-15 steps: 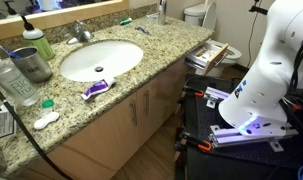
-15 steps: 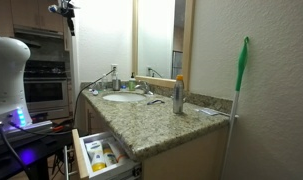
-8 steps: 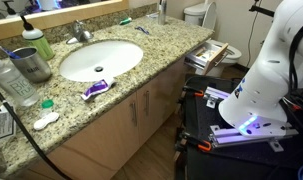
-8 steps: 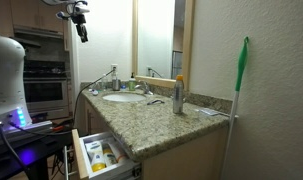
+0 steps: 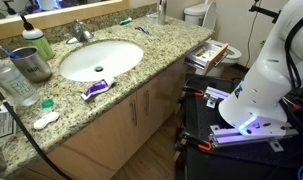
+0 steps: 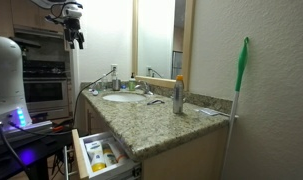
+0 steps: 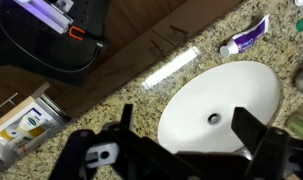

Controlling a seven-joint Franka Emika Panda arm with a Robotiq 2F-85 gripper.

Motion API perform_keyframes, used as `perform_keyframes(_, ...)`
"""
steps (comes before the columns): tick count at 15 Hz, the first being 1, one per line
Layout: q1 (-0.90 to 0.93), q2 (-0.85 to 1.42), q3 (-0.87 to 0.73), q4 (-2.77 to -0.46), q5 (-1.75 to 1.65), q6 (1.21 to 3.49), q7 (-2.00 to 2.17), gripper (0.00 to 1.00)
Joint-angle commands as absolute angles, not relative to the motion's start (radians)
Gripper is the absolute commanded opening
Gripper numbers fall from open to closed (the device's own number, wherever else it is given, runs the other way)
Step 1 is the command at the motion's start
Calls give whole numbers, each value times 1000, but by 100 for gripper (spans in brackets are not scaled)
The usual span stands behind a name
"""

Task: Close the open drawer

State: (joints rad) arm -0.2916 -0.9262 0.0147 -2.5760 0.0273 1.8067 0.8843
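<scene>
Drawer [image 6: 79,152] out from granite vanity [image 6: 156,125], packages [image 6: 101,154] inside; jaws spread wide, empty.

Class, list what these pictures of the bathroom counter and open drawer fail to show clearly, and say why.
- Drawer contents: the packages are too small to read in an exterior view, and in the wrist view the left edge cuts the drawer off.
- Tool: small and dark against the pale wall in an exterior view, so its fingers show little detail there.
- Tube lettering: blurred in the wrist view.
</scene>
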Motion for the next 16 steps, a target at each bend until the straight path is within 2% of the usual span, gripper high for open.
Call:
perform_keyframes(1, -297, -920, 18, -2573, 31, 1805, 881, 100)
perform_keyframes(5, -381, -833, 25, -2618, -40, 1895, 996, 100)
perform_keyframes(16, -795, -542, -335, -2730, -394, 2074, 1074, 100)
